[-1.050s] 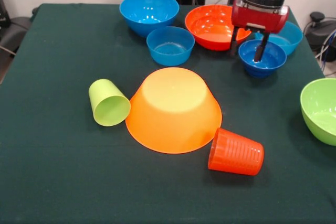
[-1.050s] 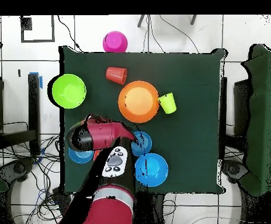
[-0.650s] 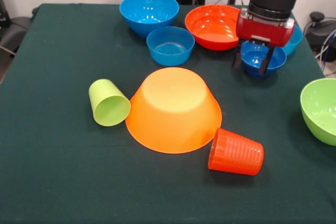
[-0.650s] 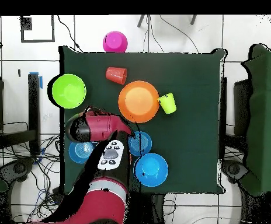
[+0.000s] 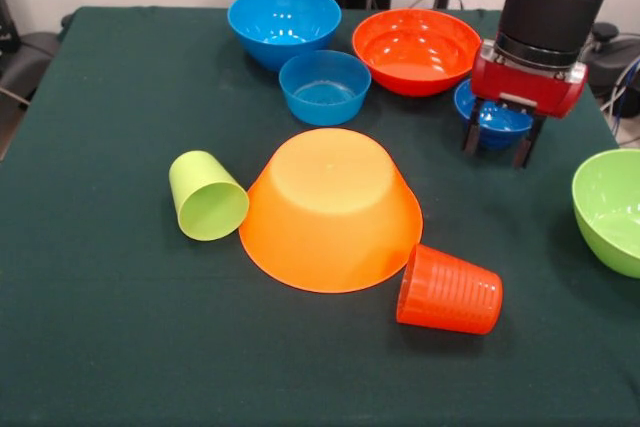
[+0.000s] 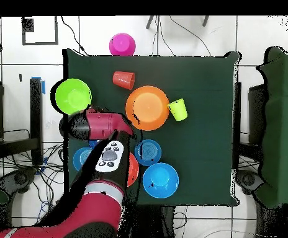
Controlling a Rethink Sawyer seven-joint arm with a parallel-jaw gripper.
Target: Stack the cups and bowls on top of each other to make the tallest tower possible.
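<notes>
The large light-orange bowl (image 5: 330,207) (image 6: 148,108) lies upside down mid-table. On its side to the left lies the lime green cup (image 5: 205,195) (image 6: 178,110). The ribbed orange cup (image 5: 450,290) (image 6: 123,79) lies on its side at the bowl's front right. My gripper (image 5: 497,144) hangs open just in front of a small blue bowl (image 5: 490,119), with nothing between its fingers. Further back stand the red-orange bowl (image 5: 415,47), a medium blue bowl (image 5: 284,22) (image 6: 160,180) and another small blue bowl (image 5: 324,85) (image 6: 148,152).
A lime-green bowl (image 5: 612,209) (image 6: 72,96) sits upright at the right edge in the front view. In the overhead view a pink bowl (image 6: 121,44) lies just beyond the table's far edge. My arm (image 6: 103,127) covers part of the bowls near the base.
The gripper has come away from the small blue bowl's rim and moved right and toward the front. The bowl stays on the table. Nothing else has moved.
</notes>
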